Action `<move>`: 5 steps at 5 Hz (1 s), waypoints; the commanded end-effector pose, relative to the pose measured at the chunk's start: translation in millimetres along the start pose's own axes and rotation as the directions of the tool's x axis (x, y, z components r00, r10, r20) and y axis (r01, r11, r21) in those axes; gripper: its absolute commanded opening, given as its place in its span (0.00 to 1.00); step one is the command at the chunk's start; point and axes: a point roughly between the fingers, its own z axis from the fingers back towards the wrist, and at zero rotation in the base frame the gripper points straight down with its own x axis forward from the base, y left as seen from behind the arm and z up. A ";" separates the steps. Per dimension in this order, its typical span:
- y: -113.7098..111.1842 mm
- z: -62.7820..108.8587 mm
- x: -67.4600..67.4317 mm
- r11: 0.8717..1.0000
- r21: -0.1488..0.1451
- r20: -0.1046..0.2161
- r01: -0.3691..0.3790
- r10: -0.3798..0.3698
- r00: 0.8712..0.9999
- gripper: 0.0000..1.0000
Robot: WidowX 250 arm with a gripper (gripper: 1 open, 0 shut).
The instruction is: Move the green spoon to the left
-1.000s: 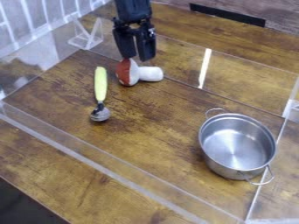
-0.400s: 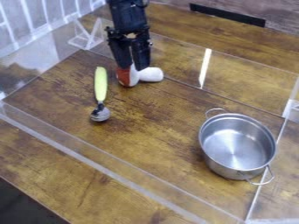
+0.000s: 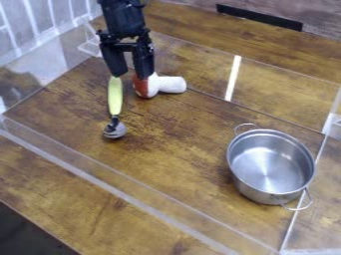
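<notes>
Gripper (image 3: 130, 74) w/ jaws wide, nr green spoon (image 3: 115, 108) (bowl twd cam), pot (image 3: 270, 166) well apart.

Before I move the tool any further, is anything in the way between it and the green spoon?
Nothing visible stands between the tool and the green spoon; the toy mushroom lies just beside, away from the spoon.

1 robot arm (image 3: 120, 15), dark, entering at the upper edge of the view, left of centre, and reaching downward. 1 gripper (image 3: 130, 74), black, at its lower end, pointed down, with 2 fingers (image 3: 143, 65) spread apart, 1 to the left and 1 to the right in the view; finer joint detail too small to tell
</notes>
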 end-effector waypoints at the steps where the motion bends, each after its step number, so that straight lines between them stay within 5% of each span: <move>1: 3.1 44.6 -0.7 0.998 0.059 0.117 -0.010 0.003 0.993 1.00; 3: 18.5 27.4 -5.1 0.989 0.043 0.159 -0.139 0.131 0.979 1.00; 5: 31.4 10.3 -1.3 0.971 0.038 0.166 -0.237 0.227 0.960 1.00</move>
